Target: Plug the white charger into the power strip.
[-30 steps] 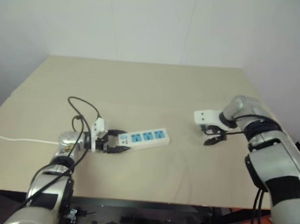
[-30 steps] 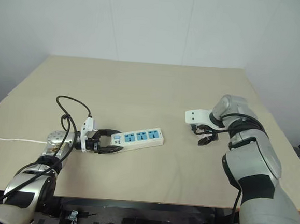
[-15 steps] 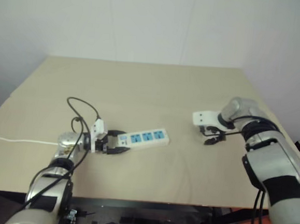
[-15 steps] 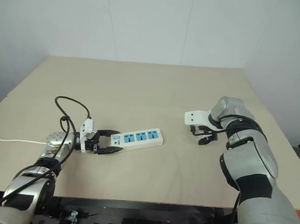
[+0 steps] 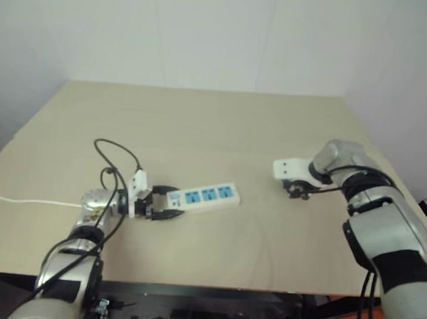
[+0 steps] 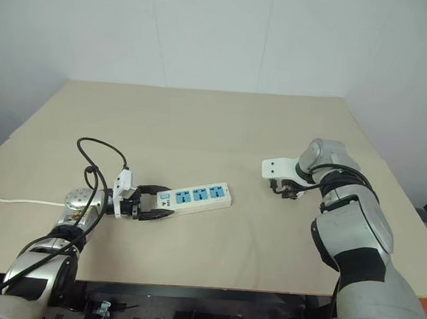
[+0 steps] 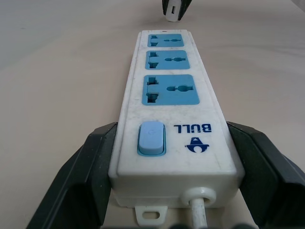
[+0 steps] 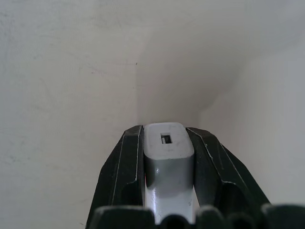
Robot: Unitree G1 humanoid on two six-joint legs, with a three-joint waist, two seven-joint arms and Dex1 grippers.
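Observation:
The power strip (image 5: 209,195), a white bar with three blue sockets, lies on the tan table (image 5: 202,122) left of the middle. My left gripper (image 5: 173,203) is shut on its switch end, one black finger (image 7: 90,167) pressed to each long side. Over to the right, my right gripper (image 5: 298,190) points steeply down at the table and is shut on the white charger (image 8: 168,152), which stands upright between its fingers (image 8: 124,162). The left wrist view also catches the charger (image 7: 172,10) beyond the strip's far end. A clear gap of table separates charger and strip.
The strip's thin white cord (image 5: 18,199) runs off the table's left edge. A black cable loop (image 5: 118,152) arches over my left wrist. A pale wall stands behind the table's far edge, and the right edge is close to my right arm.
My right gripper's fingers, open a second ago, have closed on the white charger. My left gripper and the power strip have not moved.

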